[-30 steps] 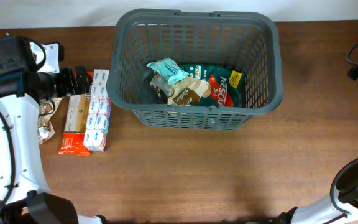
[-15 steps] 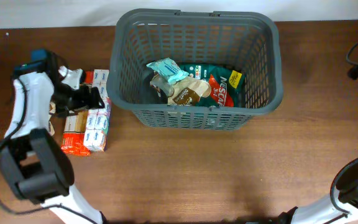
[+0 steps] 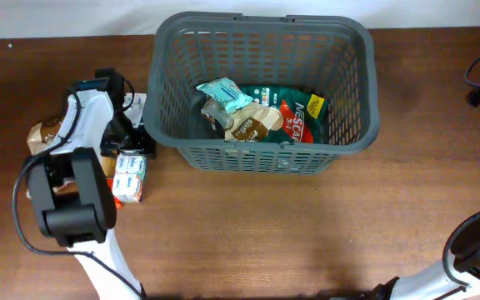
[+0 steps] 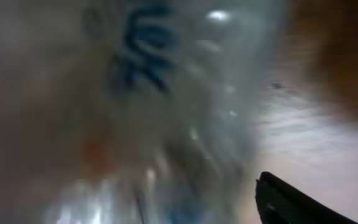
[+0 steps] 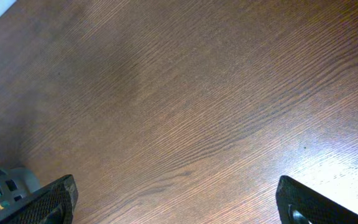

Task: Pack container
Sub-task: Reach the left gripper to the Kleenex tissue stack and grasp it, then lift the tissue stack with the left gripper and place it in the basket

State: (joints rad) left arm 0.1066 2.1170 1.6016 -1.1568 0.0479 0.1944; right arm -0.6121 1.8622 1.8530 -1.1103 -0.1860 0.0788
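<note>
The dark grey slotted basket point(image 3: 257, 157) sits upper middle of the overhead frame on the wooden table point(image 3: 265, 233), holding a teal packet point(image 3: 223, 93), a brown pouch point(image 3: 255, 125) and a green-and-red coffee bag point(image 3: 300, 112). Just left of it the left gripper point(image 3: 133, 143) is down over the white-and-blue packets point(image 3: 130, 171) — its wrist view is blurred wrapper, but it is mostly open; whether it is closing I cannot tell. The right gripper point(image 5: 179, 200) gapes wide over bare wood, holding nothing.

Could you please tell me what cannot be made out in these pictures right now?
left gripper: overhead, its arm covers the jaws.
blue-printed packet: left wrist view, too close, blurred; print unreadable.
white and blue packets: overhead, partly under the left arm.
container: right wrist view, cut off by the edge.
</note>
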